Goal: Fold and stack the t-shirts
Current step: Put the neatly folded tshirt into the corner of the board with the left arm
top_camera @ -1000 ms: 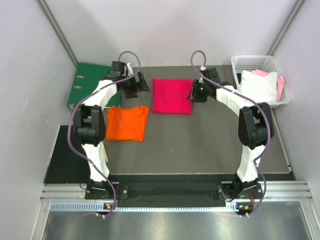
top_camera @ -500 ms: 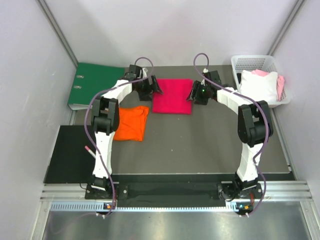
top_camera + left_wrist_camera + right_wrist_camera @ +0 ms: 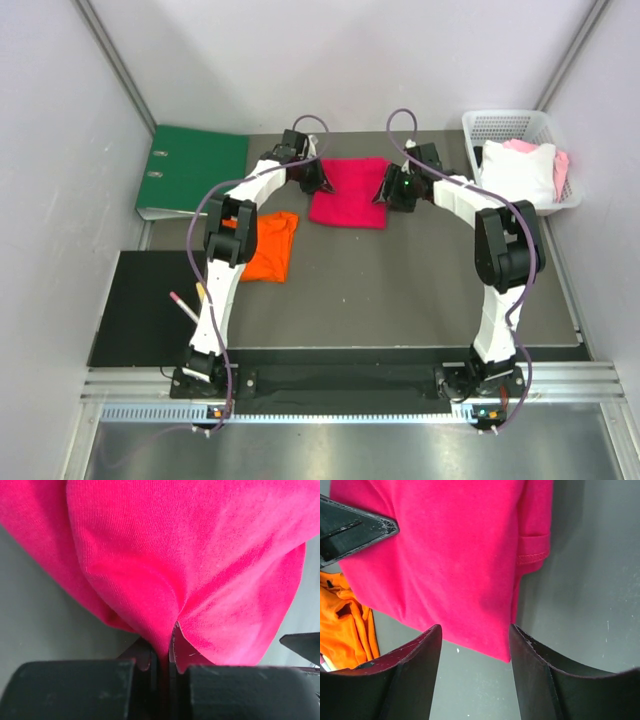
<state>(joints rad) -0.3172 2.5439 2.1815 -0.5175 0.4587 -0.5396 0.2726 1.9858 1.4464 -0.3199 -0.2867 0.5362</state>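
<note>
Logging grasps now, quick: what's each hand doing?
Left hand: closed, pinching the crimson-pink soft cloth t-shirt.
Right hand: open, holding nothing.

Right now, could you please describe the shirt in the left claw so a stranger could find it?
On the grey table, look far middle, between the green binder and the white basket. The crimson-pink t-shirt lies there folded square, pinched by the left claw. Unlike the rumpled orange t-shirt nearby, it is pink.
</note>
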